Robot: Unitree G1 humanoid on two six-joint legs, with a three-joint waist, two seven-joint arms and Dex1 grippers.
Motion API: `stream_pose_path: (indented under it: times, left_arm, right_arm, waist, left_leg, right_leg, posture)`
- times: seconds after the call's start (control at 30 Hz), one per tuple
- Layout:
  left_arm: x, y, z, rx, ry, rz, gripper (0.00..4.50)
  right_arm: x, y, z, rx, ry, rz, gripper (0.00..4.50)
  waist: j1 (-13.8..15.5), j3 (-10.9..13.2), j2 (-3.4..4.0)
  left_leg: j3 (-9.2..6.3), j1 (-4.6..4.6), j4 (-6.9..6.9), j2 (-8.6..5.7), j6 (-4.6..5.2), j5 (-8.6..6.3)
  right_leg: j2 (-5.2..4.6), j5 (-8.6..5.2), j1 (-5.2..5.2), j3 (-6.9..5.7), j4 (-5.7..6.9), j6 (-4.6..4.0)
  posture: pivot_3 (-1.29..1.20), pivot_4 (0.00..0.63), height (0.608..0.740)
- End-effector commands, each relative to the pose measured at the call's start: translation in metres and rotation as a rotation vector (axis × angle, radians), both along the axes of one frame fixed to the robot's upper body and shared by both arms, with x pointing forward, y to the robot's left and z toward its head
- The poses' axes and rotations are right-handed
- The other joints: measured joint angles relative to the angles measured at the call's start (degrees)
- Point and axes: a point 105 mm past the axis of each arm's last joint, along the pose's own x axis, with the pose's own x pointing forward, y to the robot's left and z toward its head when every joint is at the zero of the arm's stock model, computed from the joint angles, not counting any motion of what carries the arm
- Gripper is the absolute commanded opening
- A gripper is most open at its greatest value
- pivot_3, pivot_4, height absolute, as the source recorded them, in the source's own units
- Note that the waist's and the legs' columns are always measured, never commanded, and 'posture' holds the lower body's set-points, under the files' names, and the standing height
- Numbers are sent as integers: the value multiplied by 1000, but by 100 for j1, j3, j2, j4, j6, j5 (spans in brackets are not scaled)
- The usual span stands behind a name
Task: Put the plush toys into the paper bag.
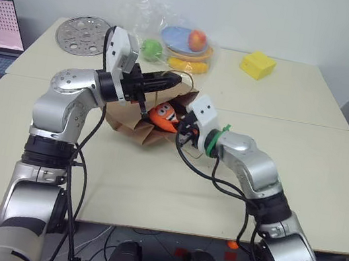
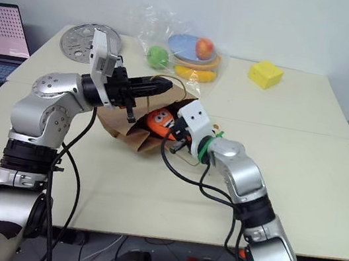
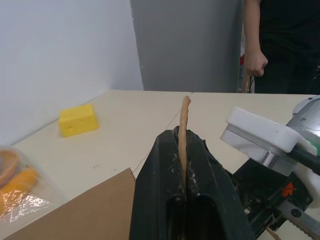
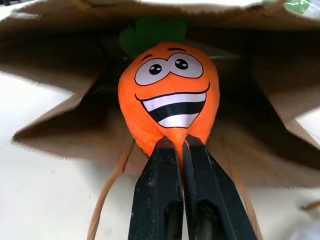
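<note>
Paper bag (image 2: 137, 131) lying on the table (image 2: 301, 172), mouth held up by left gripper (image 2: 162, 86) pinching a handle (image 3: 184, 135). Carrot toy (image 4: 169, 95), clamped in right gripper (image 4: 181, 145), halfway inside; release pending, white toy unseen.

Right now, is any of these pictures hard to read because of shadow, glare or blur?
Right wrist view: the brown paper bag's inside is dark with shadow, yet the orange carrot plush toy is sharp and bright. Left wrist view: the near black fingers and tan loop handle look soft, the yellow sponge-like block clearer. Left eye view: even light, with glare on the clear crinkled plastic bag.
</note>
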Motion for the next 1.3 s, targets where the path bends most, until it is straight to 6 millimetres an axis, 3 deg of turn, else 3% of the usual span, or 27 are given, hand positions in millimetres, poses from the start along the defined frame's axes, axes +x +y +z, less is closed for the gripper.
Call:
stream_pose_path:
  times: [0.03,0.3,0.33,0.4,0.53,0.73,0.77,0.93,1.07,1.3]
  left_arm:
    - [-6,-6,13,-2,-53,-32,0]
    - [-6,-10,15,-2,-60,-46,0]
    - [-6,-10,15,-3,-60,-46,0]
    - [-7,-10,15,-5,-58,-47,0]
    - [-6,-10,12,-5,-53,-49,0]
    - [-5,-10,11,-8,-51,-48,0]
    - [-5,-10,11,-7,-50,-48,0]
    - [-6,-7,9,-4,-45,-43,0]
    - [-5,-6,8,-3,-42,-39,0]
    - [-3,-8,10,-1,-46,-41,0]
  right_arm:
    - [10,7,8,-17,-80,-1,37]
    - [16,29,10,56,-52,-2,37]
    - [14,29,10,68,-50,5,236]
    - [11,28,11,88,-51,19,716]
    - [4,20,16,110,-85,48,2101]
    - [-11,-8,31,157,-130,37,4274]
    - [-12,-15,33,167,-136,22,4474]
    - [-15,-70,41,164,-203,-167,4474]
    - [-7,-109,17,78,-190,-335,4474]
    - [2,-115,-34,17,-75,-392,4474]
  waist:
    - [-2,0,0]
    - [-3,0,1]
    - [-3,0,0]
    - [4,0,1]
    - [5,0,0]
    - [2,0,0]
    - [2,0,0]
    - [14,0,0]
    - [9,0,0]
    - [-27,0,0]
  left_leg:
    - [0,0,0,0,0,0]
    - [-1,-1,-4,0,0,0]
    - [-2,-1,-4,1,0,0]
    - [-4,-2,-4,1,-1,0]
    - [-2,-2,-3,-1,-1,-1]
    - [-4,-2,-3,0,-1,-1]
    - [-3,-1,-3,0,-1,-1]
    - [-4,-2,-6,-1,-1,-1]
    - [0,0,-4,-2,-1,-1]
    - [3,5,-4,-1,-1,0]
  right_leg:
    - [0,0,0,0,0,0]
    - [0,0,-3,-3,2,0]
    - [0,0,-3,-5,2,0]
    - [0,0,-2,-6,2,0]
    - [-2,0,0,-4,-1,0]
    - [-2,0,-1,-5,1,0]
    - [-2,0,-1,-5,1,0]
    - [-2,0,-1,-5,-2,0]
    - [-3,0,1,-1,-4,0]
    - [0,-1,1,7,-2,-1]
  posture:
    - [0,150,740]
    - [0,150,740]
    - [0,150,740]
    - [0,150,740]
    - [0,150,740]
    - [0,150,740]
    - [0,150,740]
    - [0,150,740]
    - [0,150,740]
    - [0,150,740]
